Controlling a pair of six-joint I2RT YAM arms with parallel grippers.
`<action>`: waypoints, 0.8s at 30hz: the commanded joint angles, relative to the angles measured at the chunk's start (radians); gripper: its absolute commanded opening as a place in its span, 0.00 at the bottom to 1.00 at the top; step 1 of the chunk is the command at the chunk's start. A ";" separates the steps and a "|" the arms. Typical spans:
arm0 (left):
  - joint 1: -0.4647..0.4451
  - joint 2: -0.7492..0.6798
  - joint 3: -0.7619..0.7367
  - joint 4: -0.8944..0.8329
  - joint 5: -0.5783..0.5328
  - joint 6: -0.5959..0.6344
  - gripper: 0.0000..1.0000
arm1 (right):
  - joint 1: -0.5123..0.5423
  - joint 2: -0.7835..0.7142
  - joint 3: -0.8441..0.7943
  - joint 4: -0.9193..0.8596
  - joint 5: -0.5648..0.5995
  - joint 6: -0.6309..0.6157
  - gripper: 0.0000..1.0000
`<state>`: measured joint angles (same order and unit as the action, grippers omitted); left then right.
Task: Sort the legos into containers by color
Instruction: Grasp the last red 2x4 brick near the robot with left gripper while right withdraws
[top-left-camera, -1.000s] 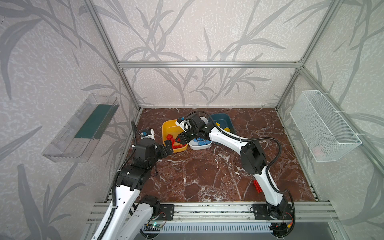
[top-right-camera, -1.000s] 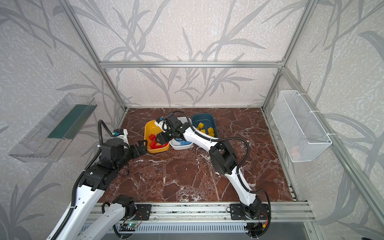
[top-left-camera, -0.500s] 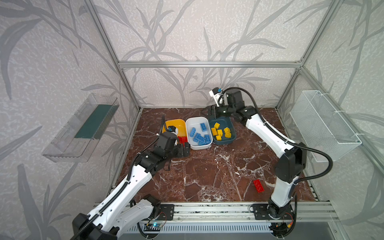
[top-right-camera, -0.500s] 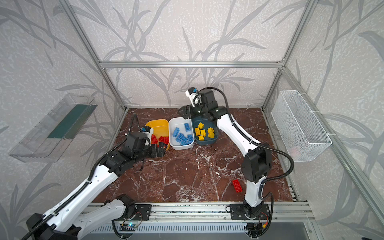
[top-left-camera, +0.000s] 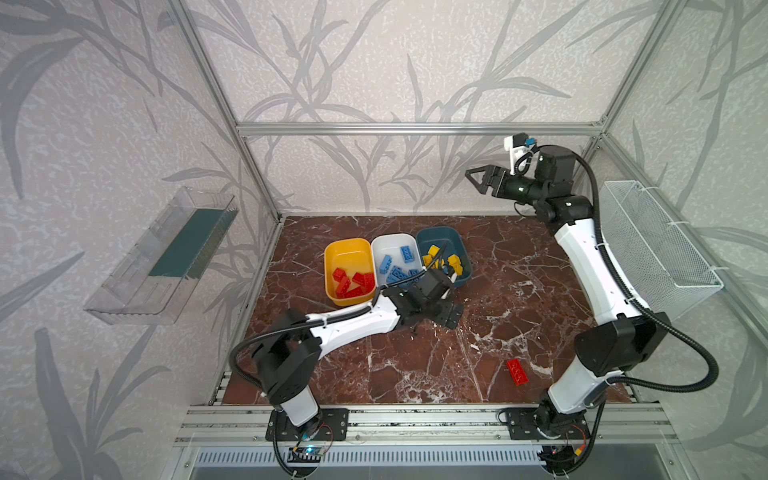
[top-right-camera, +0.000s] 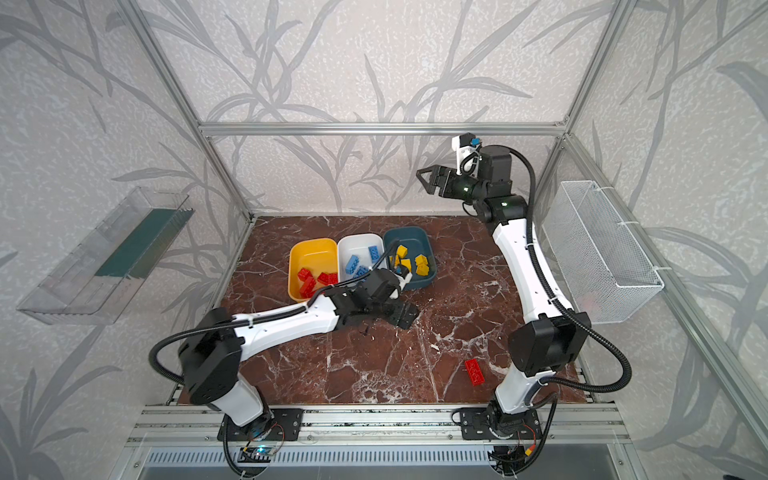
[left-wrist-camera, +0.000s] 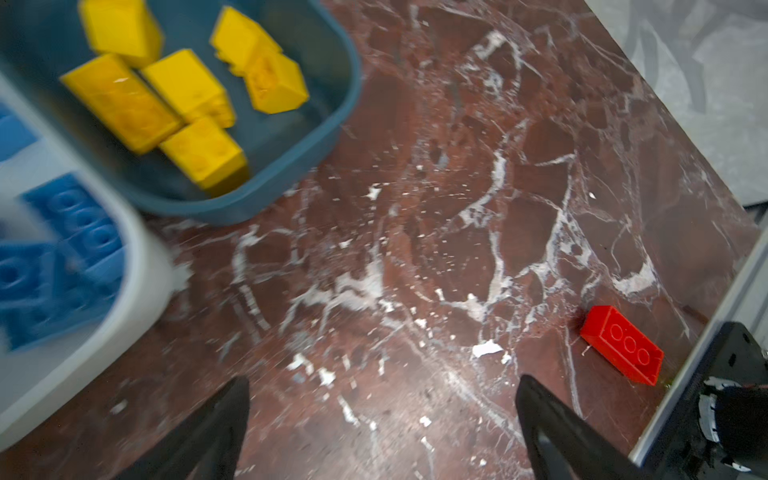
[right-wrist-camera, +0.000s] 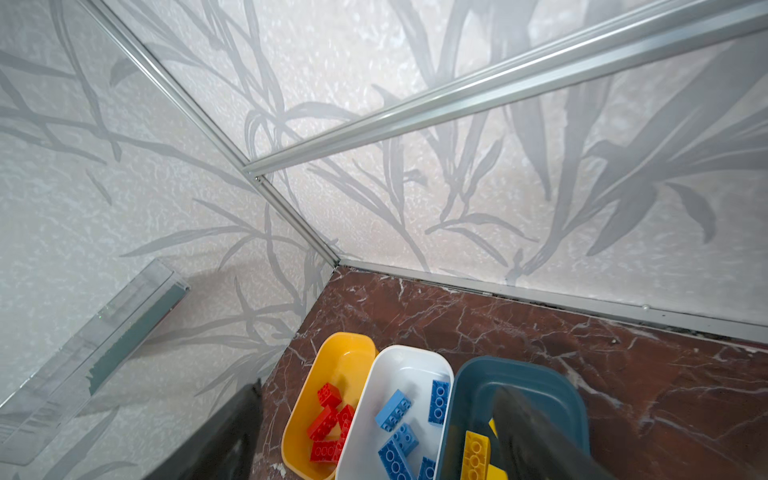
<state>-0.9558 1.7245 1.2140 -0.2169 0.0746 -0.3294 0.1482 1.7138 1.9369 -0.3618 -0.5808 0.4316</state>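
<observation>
Left fingers (left-wrist-camera: 220, 424) gape empty low over the counter (top-left-camera: 415, 374); right fingers (right-wrist-camera: 536, 436) spread empty, high by the back wall (top-left-camera: 415, 174). Well apart from the yellow tub (top-left-camera: 347, 245), one red brick (top-left-camera: 517, 371) lies near the right arm's base (top-left-camera: 555, 415): likely light, rigid, slick, best pinched across its long sides. The left wrist view shows its studs up close; the right wrist view misses it.

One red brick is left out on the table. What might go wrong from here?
1. The red brick lies close to the right arm; if the open left gripper reaches across for it, the arms may bump.
2. The left wrist sits at the front rims of the white tub and teal tub; a swing could nudge them.
3. The brick is fairly near the table front edge; a poor pinch might push it off.
</observation>
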 joint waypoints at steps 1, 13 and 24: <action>-0.051 0.083 0.072 0.108 0.088 0.134 0.99 | -0.038 -0.038 0.039 -0.013 -0.043 0.048 0.88; -0.201 0.292 0.142 0.204 0.207 0.263 0.99 | -0.147 -0.117 -0.060 0.064 -0.079 0.118 0.91; -0.335 0.437 0.266 0.182 0.154 0.347 0.99 | -0.179 -0.149 -0.125 0.121 -0.092 0.155 0.91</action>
<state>-1.2739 2.1315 1.4479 -0.0322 0.2485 -0.0311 -0.0265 1.6058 1.8236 -0.2863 -0.6483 0.5728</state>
